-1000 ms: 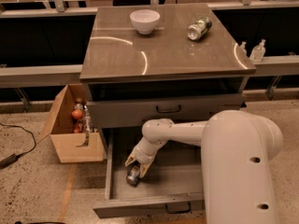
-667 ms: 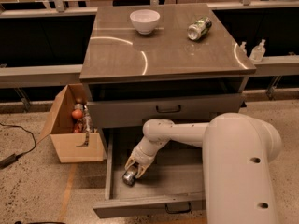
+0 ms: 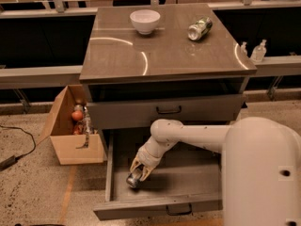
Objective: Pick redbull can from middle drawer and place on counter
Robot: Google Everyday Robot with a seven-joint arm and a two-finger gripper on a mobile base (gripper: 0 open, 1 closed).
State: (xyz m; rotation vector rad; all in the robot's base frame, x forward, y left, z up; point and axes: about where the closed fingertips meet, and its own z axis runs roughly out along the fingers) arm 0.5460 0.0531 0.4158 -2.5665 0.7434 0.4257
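**Gripper (image 3: 139, 172) on redbull can (image 3: 132, 179), down in the middle drawer (image 3: 188, 175)**

Reaches in from the right with a white arm (image 3: 188, 134), bent down into the open drawer. Ends low over the left part of the drawer floor, near the left wall. Clamps the redbull can between yellowish fingers (image 3: 146, 171), set narrow, one on each side. Holds it tilted, round silver end toward the camera and down-left; touching the floor or just off it, cannot tell.

Above, shut: another drawer front (image 3: 141, 114) with a black handle. On the counter (image 3: 160, 55), well apart from the arm: a white bowl (image 3: 145, 20) upright at the back, a greenish can (image 3: 199, 28) on its side toward the back right. Left of the cabinet, on the speckled floor: an open cardboard box (image 3: 75, 149) with a few things inside. Right of the counter, on a ledge: two small clear bottles (image 3: 258, 51).
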